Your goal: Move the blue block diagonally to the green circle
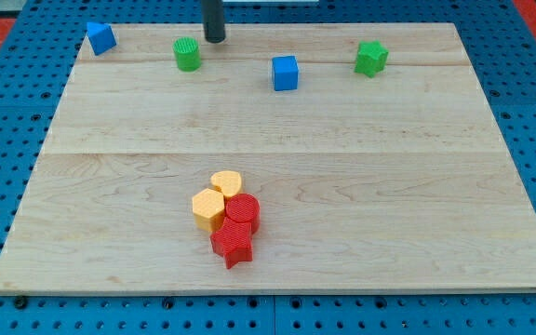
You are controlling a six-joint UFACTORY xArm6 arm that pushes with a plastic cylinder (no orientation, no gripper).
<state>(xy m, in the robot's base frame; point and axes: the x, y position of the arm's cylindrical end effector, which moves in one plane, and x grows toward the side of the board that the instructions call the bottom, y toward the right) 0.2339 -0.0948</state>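
Note:
A blue cube [286, 73] sits near the view's top, a little right of centre. A green circle block [187, 54] stands to its left, near the top edge. My tip [214, 39] rests on the board just right of and slightly above the green circle, apart from it and well left of the blue cube. A second blue block [101, 38] lies at the top left corner.
A green star block [371, 59] sits at the top right. Two yellow blocks [214, 197] and two red blocks [236, 229] cluster at the bottom centre. The wooden board [435, 186] lies on a blue pegboard.

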